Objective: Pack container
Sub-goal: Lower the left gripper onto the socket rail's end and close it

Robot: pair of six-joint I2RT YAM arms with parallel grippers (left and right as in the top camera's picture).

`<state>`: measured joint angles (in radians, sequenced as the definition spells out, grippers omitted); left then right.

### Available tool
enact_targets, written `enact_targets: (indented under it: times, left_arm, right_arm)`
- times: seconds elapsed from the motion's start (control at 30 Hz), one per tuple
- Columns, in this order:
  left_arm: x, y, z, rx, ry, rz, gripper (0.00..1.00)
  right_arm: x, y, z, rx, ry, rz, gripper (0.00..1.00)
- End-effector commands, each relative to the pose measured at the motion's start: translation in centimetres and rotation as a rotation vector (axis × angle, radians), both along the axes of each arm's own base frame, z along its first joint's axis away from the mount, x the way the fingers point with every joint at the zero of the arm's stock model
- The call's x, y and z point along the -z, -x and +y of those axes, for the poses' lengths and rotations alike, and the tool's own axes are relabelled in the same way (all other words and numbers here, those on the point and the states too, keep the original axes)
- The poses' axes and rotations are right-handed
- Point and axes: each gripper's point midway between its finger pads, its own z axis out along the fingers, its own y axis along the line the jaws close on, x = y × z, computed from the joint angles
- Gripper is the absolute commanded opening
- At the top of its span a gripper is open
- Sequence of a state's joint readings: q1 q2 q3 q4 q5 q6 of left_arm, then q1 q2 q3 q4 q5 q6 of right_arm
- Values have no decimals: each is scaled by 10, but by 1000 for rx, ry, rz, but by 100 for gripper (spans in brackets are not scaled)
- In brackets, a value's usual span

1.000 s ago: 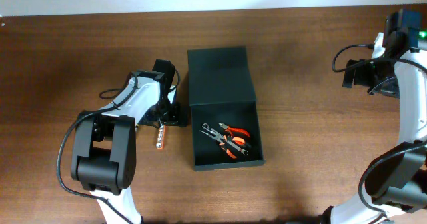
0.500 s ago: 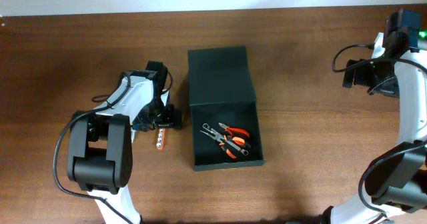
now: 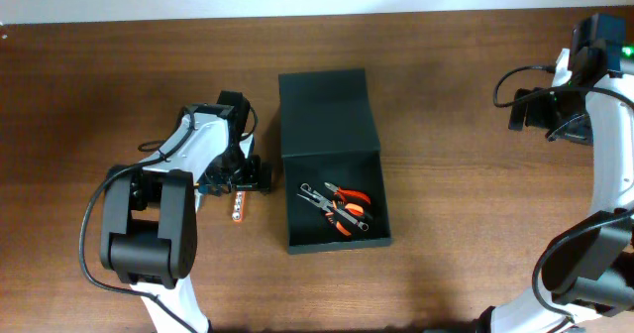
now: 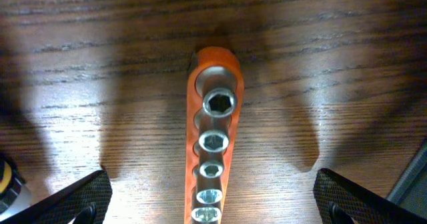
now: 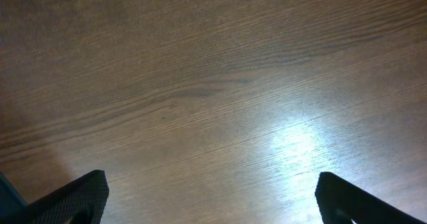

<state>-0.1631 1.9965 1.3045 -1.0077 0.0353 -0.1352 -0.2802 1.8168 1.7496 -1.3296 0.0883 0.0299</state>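
Left gripper (image 3: 242, 178) spread wide over orange socket rail (image 4: 212, 151), fingers clear of it. Container (image 3: 327, 110) mid-table, just right of rail, lid flapped back, pliers (image 3: 343, 210) inside. Right gripper (image 5: 213, 201) far right, fingers apart, empty, above table (image 5: 213, 84).

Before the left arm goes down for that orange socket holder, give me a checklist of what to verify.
1. Left gripper open: ok. Its fingers stand wide apart.
2. Socket holder centred between them: ok. It runs down the middle of the left wrist view.
3. Nothing crowding the holder: ok. Only bare table shows beside it.
4. Container open: ok. The lid flap is folded back.
5. Room inside: probably ok. The pliers leave bare floor along the near wall.
6. Right gripper out of the way: ok. It is open over bare wood, far right.
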Motion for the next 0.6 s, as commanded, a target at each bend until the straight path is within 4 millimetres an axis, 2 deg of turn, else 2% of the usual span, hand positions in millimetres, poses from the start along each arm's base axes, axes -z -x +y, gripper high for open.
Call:
enact_targets:
  times: [0.0,0.23,0.57]
  left_arm:
    - [2,-4,6,22,-31,-11,99]
    - [2,-7,9,23,-45,-23,99]
    - [8,14,11,20,-48,22,99]
  right_arm:
    - [-1,0,-1,14,1,-6,99]
    - [-1,0,-1,14,1,-6,99]
    - [-1,0,-1,14,1,-6,99]
